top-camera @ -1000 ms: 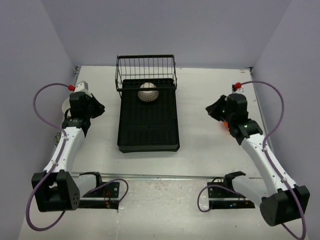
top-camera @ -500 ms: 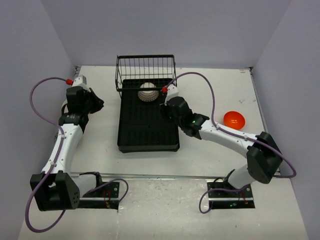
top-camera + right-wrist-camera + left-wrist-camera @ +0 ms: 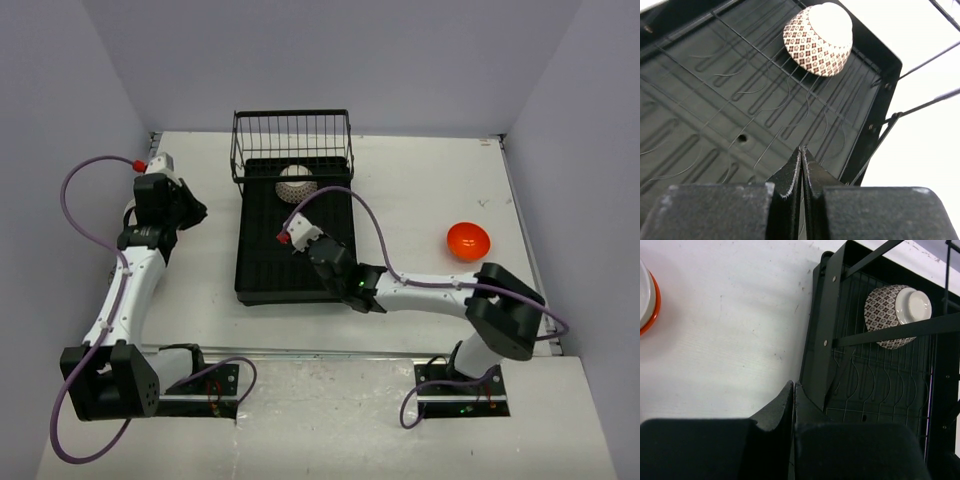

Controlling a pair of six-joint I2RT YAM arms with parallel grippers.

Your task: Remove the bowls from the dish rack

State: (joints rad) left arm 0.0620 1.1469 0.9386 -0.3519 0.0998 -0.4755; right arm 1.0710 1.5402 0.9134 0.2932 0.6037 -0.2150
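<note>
One patterned bowl [image 3: 297,185] in the dish rack [image 3: 265,262]; two orange bowls [image 3: 468,239] outside.

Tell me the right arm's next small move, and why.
Probably open the right claw. It is shut over the dish rack floor, and the patterned bowl, upside down just ahead of it, is yet to be gripped.

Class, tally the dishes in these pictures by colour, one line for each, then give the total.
Brown-and-white patterned bowl, in the dish rack: 1
Orange bowl, on the table: 1
White bowl stacked in an orange one, cut off at the edge of the left wrist view: 2
Patterned bowl, partly behind the left arm: 1
Total: 5
</note>
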